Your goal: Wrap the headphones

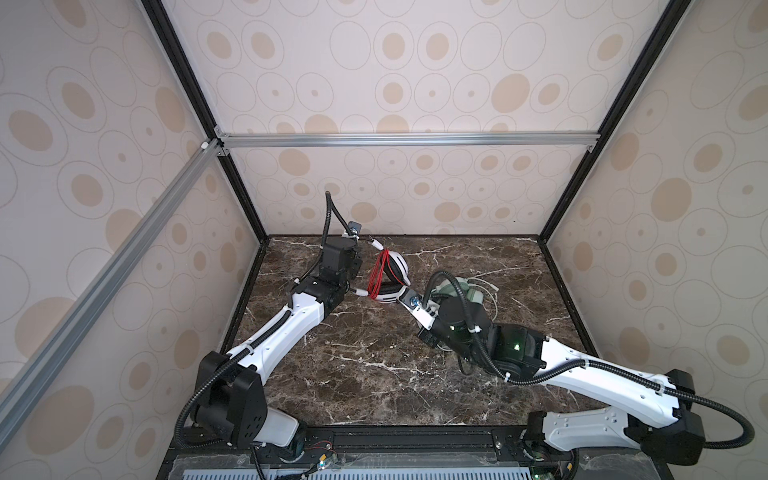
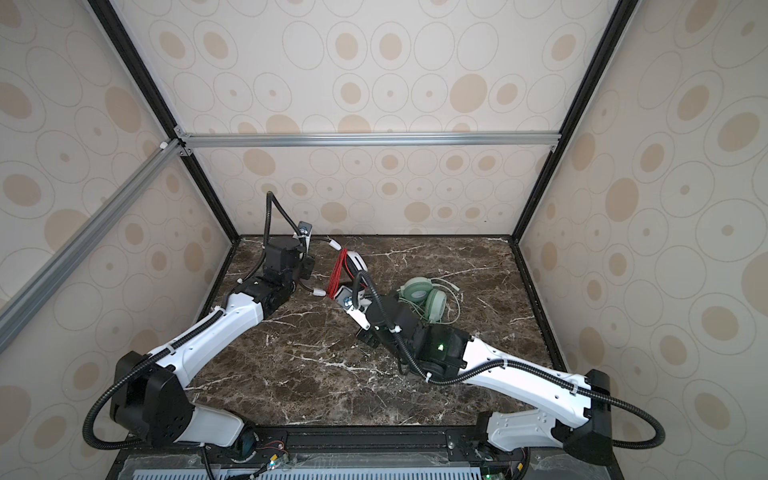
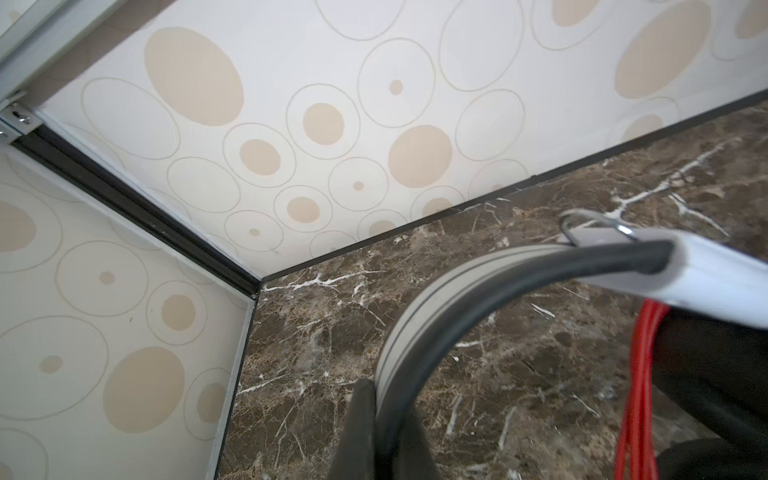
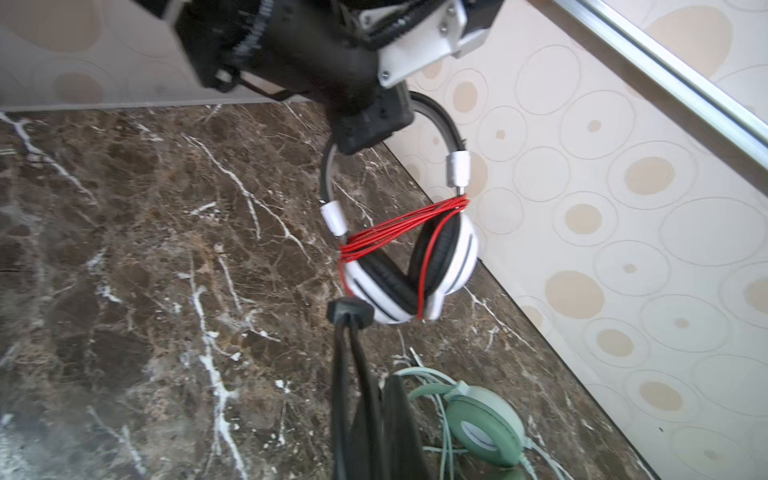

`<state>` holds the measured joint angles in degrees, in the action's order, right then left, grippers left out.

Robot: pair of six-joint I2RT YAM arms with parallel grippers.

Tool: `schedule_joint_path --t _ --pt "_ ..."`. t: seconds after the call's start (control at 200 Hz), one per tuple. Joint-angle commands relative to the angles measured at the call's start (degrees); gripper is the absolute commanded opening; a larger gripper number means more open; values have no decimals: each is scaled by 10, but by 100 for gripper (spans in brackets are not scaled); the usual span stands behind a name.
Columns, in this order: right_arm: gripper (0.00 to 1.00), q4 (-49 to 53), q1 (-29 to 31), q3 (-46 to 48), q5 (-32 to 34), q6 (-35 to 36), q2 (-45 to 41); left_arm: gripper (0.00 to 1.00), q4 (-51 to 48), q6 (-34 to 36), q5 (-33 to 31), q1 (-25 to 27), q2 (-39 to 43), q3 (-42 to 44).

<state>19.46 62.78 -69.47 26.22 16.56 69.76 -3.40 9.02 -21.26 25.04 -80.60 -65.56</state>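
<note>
1. Marble tabletop (image 1: 374,374): dark brown with white veins, enclosed by patterned walls (image 1: 415,187) on the left, far and right sides.
2. Left arm (image 1: 286,328) and right arm (image 1: 582,374): both reach from the near edge toward the centre-far area of the table.
3. White headset (image 1: 401,266): located left of centre toward the far side, between the ends of the two arms. The black ear pads face each other, and the headband points toward the left arm.
4. Mint-green headset (image 2: 424,297): lies on the tabletop right of centre, just beyond the right arm's wrist and apart from the white headset.
5. Left gripper (image 3: 376,399): clenched on the headband of the white headset.
6. Right gripper (image 4: 349,311): clenched, with its tips short of the nearer ear cup. Whether they pinch anything cannot be told.
7. Red cord (image 4: 399,230): wound in several turns across both headband arms above the ear cups. One strand runs down between the ear pads.
8. Green cord (image 2: 459,309): lies in loose loops around the mint-green headset.
</note>
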Motion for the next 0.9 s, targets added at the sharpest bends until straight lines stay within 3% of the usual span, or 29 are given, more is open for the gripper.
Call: schedule_joint_path --t 0.0,0.255,0.615,0.895 --pt "0 52 -35 -34 -28 53 18 0 2 23 63 14 56 9" --pt "0 81 -110 -90 -67 84 37 0 -75 28 169 37 114 51" --pt "0 78 -146 -156 -81 102 62 0 -102 32 195 80 129 65" --pt "0 69 -229 -128 -147 31 67 0 -98 29 230 91 164 86"
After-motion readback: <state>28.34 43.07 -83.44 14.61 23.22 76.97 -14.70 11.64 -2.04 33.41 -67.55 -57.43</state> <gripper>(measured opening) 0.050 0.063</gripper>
